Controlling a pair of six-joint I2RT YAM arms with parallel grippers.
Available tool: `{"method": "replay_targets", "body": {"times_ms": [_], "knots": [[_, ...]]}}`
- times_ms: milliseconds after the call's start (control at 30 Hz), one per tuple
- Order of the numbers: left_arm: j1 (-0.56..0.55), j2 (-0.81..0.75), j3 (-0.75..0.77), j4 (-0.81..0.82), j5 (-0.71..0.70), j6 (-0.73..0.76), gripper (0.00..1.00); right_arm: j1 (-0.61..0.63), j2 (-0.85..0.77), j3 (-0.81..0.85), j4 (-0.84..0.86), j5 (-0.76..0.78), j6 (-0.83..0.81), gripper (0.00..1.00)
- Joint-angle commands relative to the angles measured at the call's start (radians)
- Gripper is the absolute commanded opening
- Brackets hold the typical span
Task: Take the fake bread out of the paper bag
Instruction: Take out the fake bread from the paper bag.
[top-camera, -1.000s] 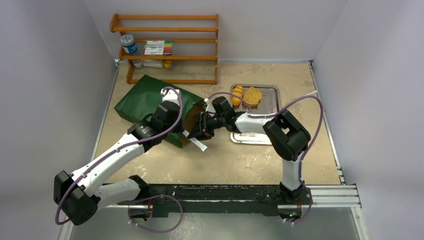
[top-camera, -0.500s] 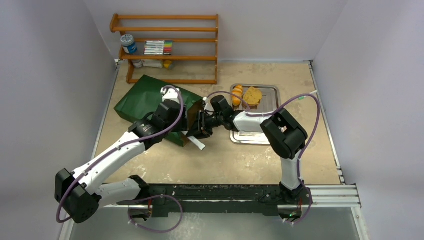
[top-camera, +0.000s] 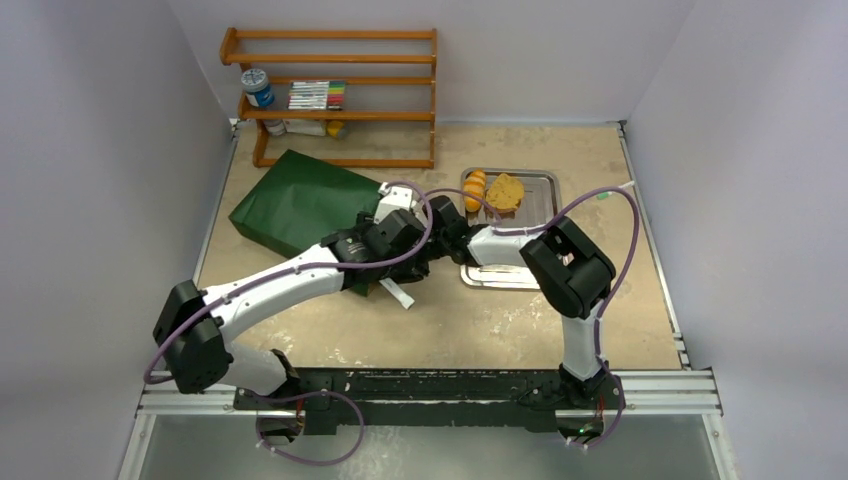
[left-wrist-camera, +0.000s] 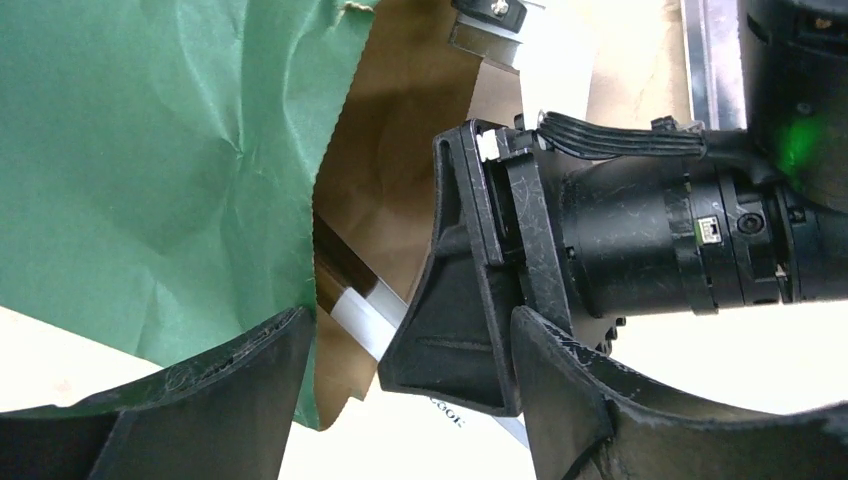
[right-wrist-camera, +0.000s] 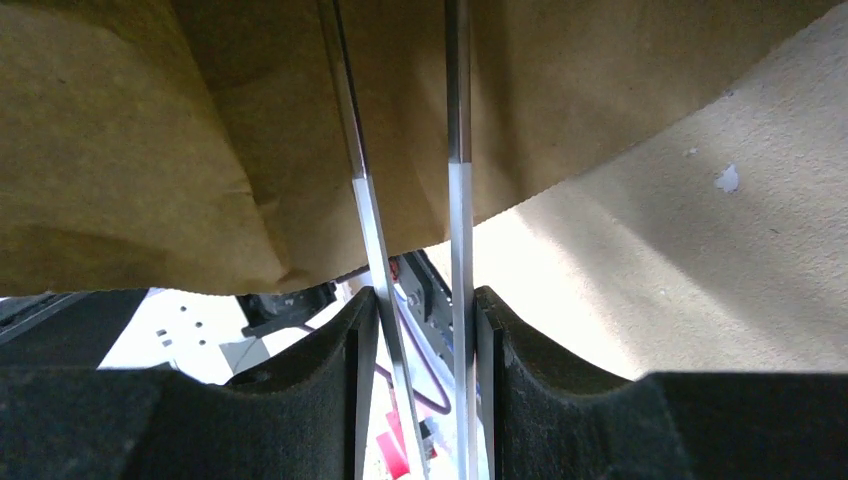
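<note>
Left claw (left-wrist-camera: 410, 330) wide apart beside the green paper bag (left-wrist-camera: 150, 150), right arm's black wrist (left-wrist-camera: 640, 240) close ahead.

Table (top-camera: 450, 320): paper bag (top-camera: 295, 200), tray (top-camera: 541, 203), rack (top-camera: 330, 100)

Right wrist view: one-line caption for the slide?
Right gripper clamps the metal tongs, both blades reaching into the paper bag, brown interior showing.

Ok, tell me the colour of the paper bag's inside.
The paper bag is brown kraft inside, dark green outside; clearest in the left wrist view.
</note>
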Motion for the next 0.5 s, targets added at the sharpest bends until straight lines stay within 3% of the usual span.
{"method": "replay_targets", "body": {"times_ms": [0, 467], "knots": [[-0.027, 0.038, 0.059, -0.120, -0.188, -0.069, 0.70, 0.007, -0.062, -0.010, 0.033, -0.038, 0.019, 0.40], [-0.108, -0.015, 0.116, -0.279, -0.491, -0.227, 0.72, 0.001, -0.062, -0.057, 0.064, -0.060, 0.025, 0.39]]}}
